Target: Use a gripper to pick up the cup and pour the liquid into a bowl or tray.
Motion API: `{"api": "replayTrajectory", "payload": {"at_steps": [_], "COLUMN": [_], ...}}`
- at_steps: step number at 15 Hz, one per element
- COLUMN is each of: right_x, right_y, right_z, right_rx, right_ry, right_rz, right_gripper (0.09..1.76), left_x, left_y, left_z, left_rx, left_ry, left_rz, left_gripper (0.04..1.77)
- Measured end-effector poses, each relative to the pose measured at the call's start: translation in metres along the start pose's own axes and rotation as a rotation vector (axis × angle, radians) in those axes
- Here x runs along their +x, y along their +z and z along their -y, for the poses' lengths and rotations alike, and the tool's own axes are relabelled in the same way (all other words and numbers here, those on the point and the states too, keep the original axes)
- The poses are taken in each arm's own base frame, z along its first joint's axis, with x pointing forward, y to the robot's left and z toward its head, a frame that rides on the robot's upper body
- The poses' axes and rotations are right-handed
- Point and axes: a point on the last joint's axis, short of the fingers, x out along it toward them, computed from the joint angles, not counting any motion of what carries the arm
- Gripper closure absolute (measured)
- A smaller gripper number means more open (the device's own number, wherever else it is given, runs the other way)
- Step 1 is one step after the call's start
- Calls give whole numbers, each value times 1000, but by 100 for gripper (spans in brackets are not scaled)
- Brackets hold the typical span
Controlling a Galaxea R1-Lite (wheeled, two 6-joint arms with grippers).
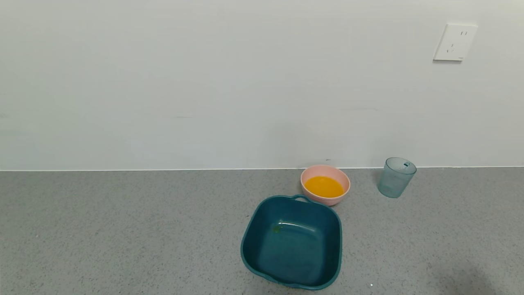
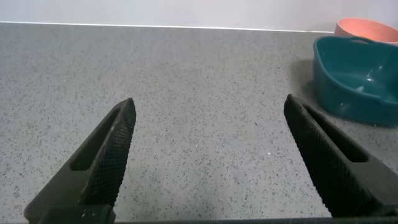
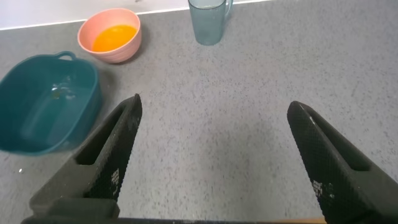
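Observation:
The translucent blue-green cup point(image 1: 396, 178) stands upright and empty near the wall at the right; it also shows in the right wrist view point(image 3: 207, 21). The pale pink bowl point(image 1: 345, 182) holds the orange-yellow liquid point(image 1: 324, 186), as the right wrist view shows too: bowl point(image 3: 86, 45), liquid point(image 3: 113, 37). Neither gripper shows in the head view. My right gripper point(image 3: 211, 111) is open and empty above bare counter, well short of the cup. My left gripper point(image 2: 208, 107) is open and empty over the counter, left of the tub.
A dark teal squarish tub point(image 1: 250, 227) with handles sits just in front of the pink bowl, touching or nearly touching it; it also shows in the left wrist view point(image 2: 333, 84) and the right wrist view point(image 3: 87, 102). A wall with a white socket point(image 1: 455, 42) closes the back of the grey counter.

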Motion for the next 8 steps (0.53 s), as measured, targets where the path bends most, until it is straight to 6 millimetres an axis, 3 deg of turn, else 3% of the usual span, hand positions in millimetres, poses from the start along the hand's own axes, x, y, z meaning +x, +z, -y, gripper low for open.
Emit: {"api": "replayTrajectory", "payload": {"at_steps": [4, 8], "right_x": [-51, -70], "right_y": [-30, -39], "right_z": [18, 23], "right_rx": [-68, -47], "right_ry": [-13, -154], "right_rz": [107, 210], "right_gripper": [15, 15], "left_x": [0, 0], "left_y": [0, 0], "left_z": [0, 0], "left_rx": [0, 0], "left_ry": [0, 0], "left_rz": [0, 0], "left_gripper": [9, 9]}}
